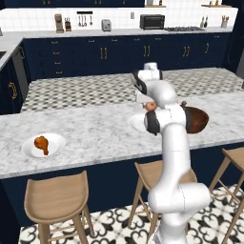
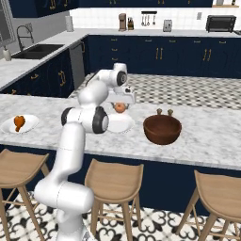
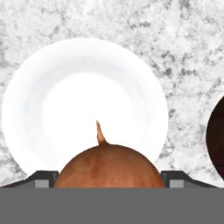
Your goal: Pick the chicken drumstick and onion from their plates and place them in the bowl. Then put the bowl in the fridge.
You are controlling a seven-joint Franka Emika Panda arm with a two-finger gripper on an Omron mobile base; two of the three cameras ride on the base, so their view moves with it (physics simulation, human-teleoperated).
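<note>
The gripper (image 2: 120, 107) grasps the onion (image 3: 109, 166) between its jaws, above the plate (image 3: 83, 96) near the counter's (image 1: 95, 133) middle.

My two base cameras sit behind the arm, left and right, looking forward and down; both take in the grey-veined white marble counter (image 1: 95, 136), the deep glossy reddish-brown bowl (image 2: 162, 130) and the far navy cabinets (image 1: 95, 55). My hand camera looks straight down, close over a plain round white plate (image 3: 65, 96), the small round tan-orange onion (image 3: 109, 168) nearest its lens.
</note>
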